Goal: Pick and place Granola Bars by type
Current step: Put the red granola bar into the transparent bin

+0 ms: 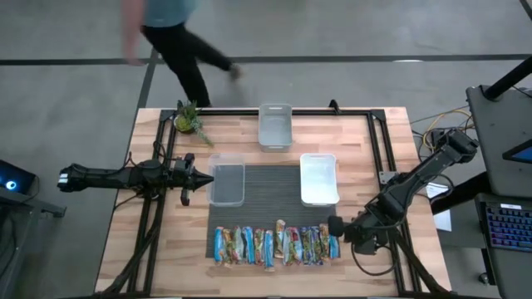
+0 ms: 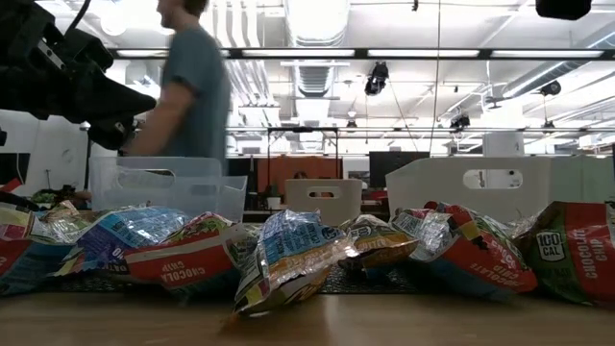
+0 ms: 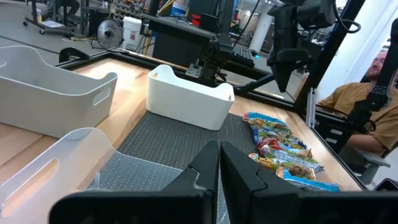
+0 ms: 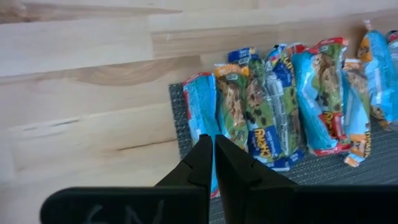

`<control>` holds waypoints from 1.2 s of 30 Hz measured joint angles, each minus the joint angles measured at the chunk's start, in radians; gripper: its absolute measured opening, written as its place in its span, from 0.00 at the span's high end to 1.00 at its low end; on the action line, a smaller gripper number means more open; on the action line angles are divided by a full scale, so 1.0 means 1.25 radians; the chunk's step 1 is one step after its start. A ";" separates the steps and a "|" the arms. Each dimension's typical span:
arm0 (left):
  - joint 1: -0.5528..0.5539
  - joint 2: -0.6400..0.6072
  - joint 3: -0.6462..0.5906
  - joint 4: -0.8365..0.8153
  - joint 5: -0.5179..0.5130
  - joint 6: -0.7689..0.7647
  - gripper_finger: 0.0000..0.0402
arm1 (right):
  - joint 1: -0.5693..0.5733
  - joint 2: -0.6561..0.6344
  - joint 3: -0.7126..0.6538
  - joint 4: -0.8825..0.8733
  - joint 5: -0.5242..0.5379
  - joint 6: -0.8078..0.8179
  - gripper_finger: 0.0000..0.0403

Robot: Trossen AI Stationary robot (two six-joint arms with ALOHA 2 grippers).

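Zero bars (image 1: 276,245) sorted: right end effector (image 1: 333,226) beside the row's end, fingers together, must open before grasping.

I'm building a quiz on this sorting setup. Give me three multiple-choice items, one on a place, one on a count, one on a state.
1. Where do the granola bars lie?
A. In a row along the near edge of the dark mat
B. Inside the far bin
C. Beside the plant

2. How many bins stand on the table?
A. One
B. Three
C. Five

3. How is the right gripper?
A. Jaws shut, holding nothing
B. Gripping a bar
C. Jaws wide open

Answers:
1. A, the high view shows the row at the mat's near edge.
2. B, two bins flank the mat and one stands farther back.
3. A, the right wrist view shows its fingers together above the bars.
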 joint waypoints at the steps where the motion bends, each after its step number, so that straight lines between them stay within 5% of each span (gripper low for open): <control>1: 0.000 0.000 0.000 0.000 0.000 0.000 1.00 | 0.000 0.000 0.000 0.004 0.000 0.000 0.98; 27: 0.000 0.000 0.000 0.000 0.000 0.000 1.00 | -0.017 0.148 0.080 -0.024 0.016 -0.035 0.97; 36: 0.000 0.000 0.000 0.000 0.000 0.000 1.00 | -0.017 0.157 0.080 -0.024 0.016 -0.068 0.78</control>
